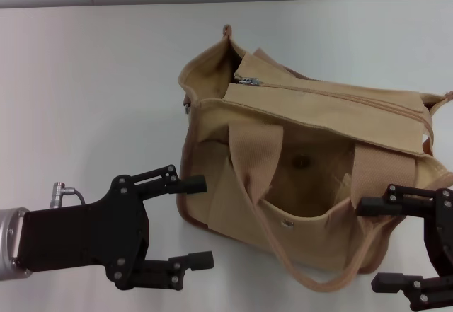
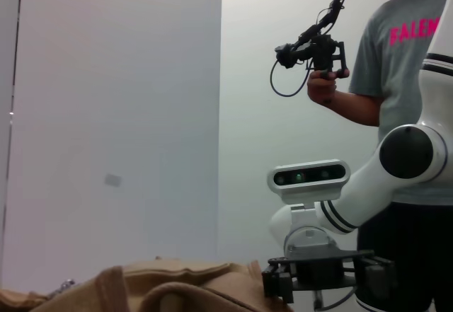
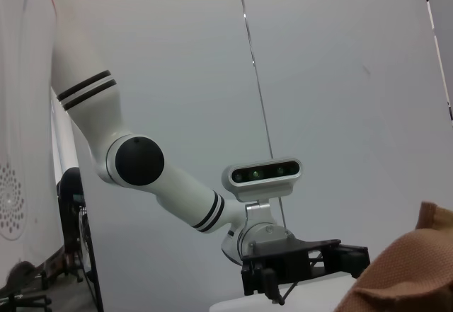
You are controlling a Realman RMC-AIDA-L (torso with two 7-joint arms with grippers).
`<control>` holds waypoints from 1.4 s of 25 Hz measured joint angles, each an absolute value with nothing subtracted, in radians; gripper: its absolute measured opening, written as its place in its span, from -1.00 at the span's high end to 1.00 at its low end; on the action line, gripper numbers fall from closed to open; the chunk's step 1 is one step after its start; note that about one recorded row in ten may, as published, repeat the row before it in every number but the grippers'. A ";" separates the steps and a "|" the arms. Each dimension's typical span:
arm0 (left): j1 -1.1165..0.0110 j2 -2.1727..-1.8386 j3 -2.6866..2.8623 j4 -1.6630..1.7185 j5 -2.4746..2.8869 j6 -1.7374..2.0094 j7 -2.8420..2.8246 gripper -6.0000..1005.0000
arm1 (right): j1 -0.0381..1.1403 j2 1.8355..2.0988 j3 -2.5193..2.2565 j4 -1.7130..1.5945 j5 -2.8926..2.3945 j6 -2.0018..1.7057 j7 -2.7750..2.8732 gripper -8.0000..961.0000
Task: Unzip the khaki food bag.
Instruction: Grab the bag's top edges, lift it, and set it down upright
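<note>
Both claws are wide open and hold nothing: the left gripper (image 1: pixel 190 221) sits by one side of the khaki food bag (image 1: pixel 311 163), the right gripper (image 1: pixel 386 245) by the other. That bag rests on the white table (image 1: pixel 92 93) between them, its zipper pull (image 1: pixel 249 81) at the far end, probably so one claw can steady it while the other pulls

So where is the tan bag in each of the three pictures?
Head view: the tan bag sits mid-right, between both grippers.
Left wrist view: only its top shows, along the bottom edge.
Right wrist view: a corner shows, bottom right.
Shared landmark: the bag's canvas itself.
</note>
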State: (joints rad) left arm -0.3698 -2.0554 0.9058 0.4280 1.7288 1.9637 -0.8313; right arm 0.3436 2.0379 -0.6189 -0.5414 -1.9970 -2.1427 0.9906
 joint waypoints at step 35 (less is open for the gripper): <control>-0.483 -2.080 0.714 0.071 1.640 1.590 -0.421 -0.42 | 0.340 2.043 -0.616 -0.539 -1.993 -2.116 0.988 -0.66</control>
State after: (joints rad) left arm -0.4834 -2.0795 0.7140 0.0706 1.6398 1.5901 -0.4208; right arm 0.3403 2.0429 -0.6160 -0.5387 -1.9926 -2.1165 0.9883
